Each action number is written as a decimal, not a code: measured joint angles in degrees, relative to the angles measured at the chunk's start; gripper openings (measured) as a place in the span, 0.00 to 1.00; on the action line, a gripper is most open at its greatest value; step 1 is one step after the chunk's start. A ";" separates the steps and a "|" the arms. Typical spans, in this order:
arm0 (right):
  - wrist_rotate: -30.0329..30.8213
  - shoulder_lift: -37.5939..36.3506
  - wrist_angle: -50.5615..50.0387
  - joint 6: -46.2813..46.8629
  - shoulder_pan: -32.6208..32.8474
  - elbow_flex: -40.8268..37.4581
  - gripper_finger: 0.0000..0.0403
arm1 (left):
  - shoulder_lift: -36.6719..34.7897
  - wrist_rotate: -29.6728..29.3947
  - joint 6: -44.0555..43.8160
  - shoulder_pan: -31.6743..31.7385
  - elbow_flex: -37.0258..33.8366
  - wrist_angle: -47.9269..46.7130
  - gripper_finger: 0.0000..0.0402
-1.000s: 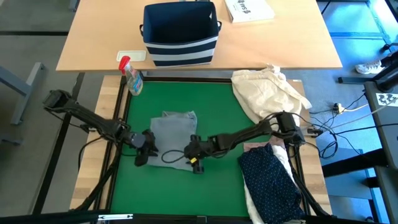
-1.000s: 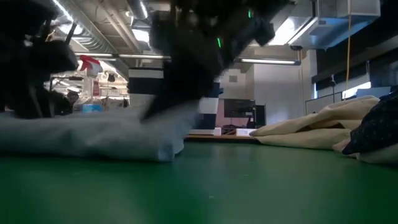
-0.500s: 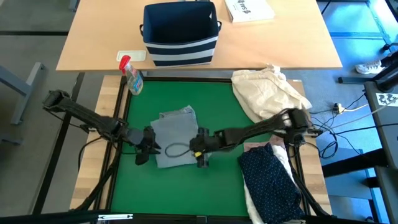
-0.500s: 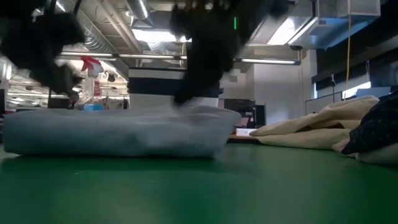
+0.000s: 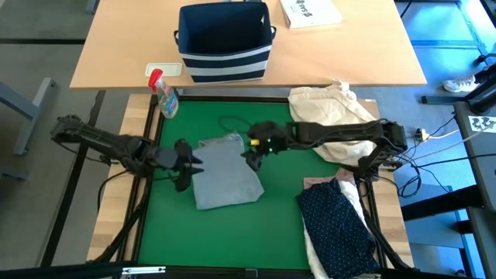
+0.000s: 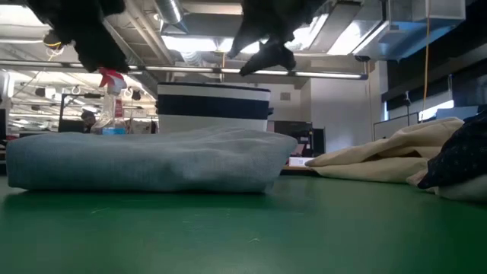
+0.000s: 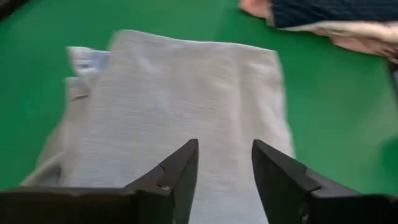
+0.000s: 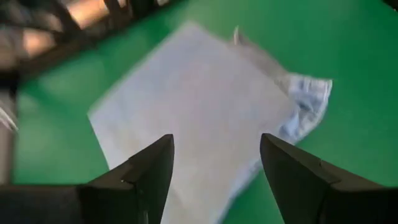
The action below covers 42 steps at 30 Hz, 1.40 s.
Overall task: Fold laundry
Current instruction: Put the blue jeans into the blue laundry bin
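Jeans: light grey jeans point(image 5: 225, 177) lying folded mid green mat point(image 5: 279, 240), nothing gripping them.
L gripper: left gripper point(image 5: 188, 164) hovering at jeans' 9 o'clock edge, jaws parted narrow, empty.
R gripper: right gripper point(image 5: 252, 157) hanging at jeans' 2 o'clock corner, jaws wide, empty.
Far: striped bin point(image 5: 225, 43) sitting at 12 o'clock.

Striped navy bin point(image 5: 225, 41), spray bottle point(image 5: 163, 94) and book point(image 5: 310, 11) far off; cream bundle point(image 5: 335, 113) right.

Dotted shirt point(image 5: 335, 221) cut off at the high view's bottom edge; both arms blurred in low view
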 joint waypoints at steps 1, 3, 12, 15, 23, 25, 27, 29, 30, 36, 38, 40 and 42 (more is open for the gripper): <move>-0.58 0.00 1.37 2.13 -0.48 0.00 0.59 | 0.36 -0.29 -0.06 1.18 0.00 0.01 0.38; -6.01 -0.10 3.09 5.86 -1.92 0.06 0.59 | 1.22 -0.08 -0.10 3.54 -0.01 0.02 0.43; -24.79 3.77 0.73 15.42 -9.21 -0.93 0.71 | 8.57 1.49 2.32 11.43 0.00 1.58 0.55; -23.80 5.21 0.33 16.07 -10.25 -0.96 0.78 | 11.33 1.89 2.37 12.82 -0.02 1.89 0.55; -22.36 8.91 -1.84 12.44 -12.21 -0.88 0.81 | 16.54 1.52 5.64 13.47 -0.12 6.94 0.55; -22.42 10.94 -1.33 11.73 -11.88 -0.89 0.81 | 18.14 1.48 6.89 13.47 -0.71 9.57 0.55; -22.51 13.37 0.74 11.49 -11.10 -0.87 0.81 | 19.89 1.30 8.08 13.53 -1.59 11.07 0.55; -21.52 15.51 0.74 10.85 -11.09 -0.90 0.81 | 21.99 0.63 8.33 13.93 -2.32 11.37 0.55; -20.90 16.53 1.19 10.60 -11.18 -0.88 0.81 | 22.82 0.09 8.31 14.12 -2.72 11.35 0.55; -21.73 22.51 5.96 10.64 -11.35 -0.79 0.81 | 25.54 -0.19 8.29 15.08 -8.56 18.21 0.55; -22.70 23.92 7.75 11.46 -11.36 -0.76 0.81 | 25.51 -0.15 8.29 15.22 -11.33 21.96 0.55; -23.58 24.93 8.95 12.37 -11.42 -0.72 0.81 | 25.38 -0.31 8.30 15.22 -14.09 25.94 0.55; -23.63 25.84 9.71 12.54 -11.40 -0.72 0.81 | 25.38 -0.27 8.27 15.22 -16.44 29.35 0.55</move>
